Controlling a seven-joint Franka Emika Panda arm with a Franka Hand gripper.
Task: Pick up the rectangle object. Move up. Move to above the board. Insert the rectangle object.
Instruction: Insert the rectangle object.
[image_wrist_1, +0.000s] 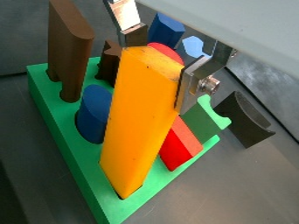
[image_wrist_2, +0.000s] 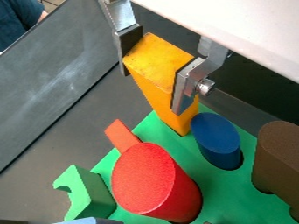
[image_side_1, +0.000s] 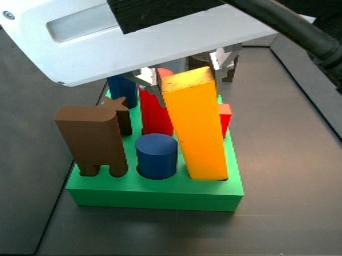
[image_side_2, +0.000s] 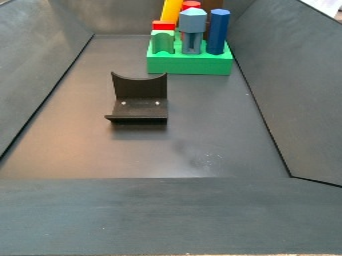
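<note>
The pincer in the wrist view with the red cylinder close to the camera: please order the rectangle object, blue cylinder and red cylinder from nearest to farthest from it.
1. Rectangle object: between the fingers of the pincer.
2. Blue cylinder: on the board, just past the block.
3. Red cylinder: farthest, nearest the camera.

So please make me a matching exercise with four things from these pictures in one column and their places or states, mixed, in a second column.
Things:
1. rectangle
2. claw
3. fixture
4. blue cylinder

Places or states:
A. alone on the dark floor, apart from the board
B. upright in a board hole, beside the brown block
C. tall and yellow-orange, its foot down at the board
D. fingers on either side of the rectangle's top

Pairs: 1-C, 2-D, 3-A, 4-B
</note>
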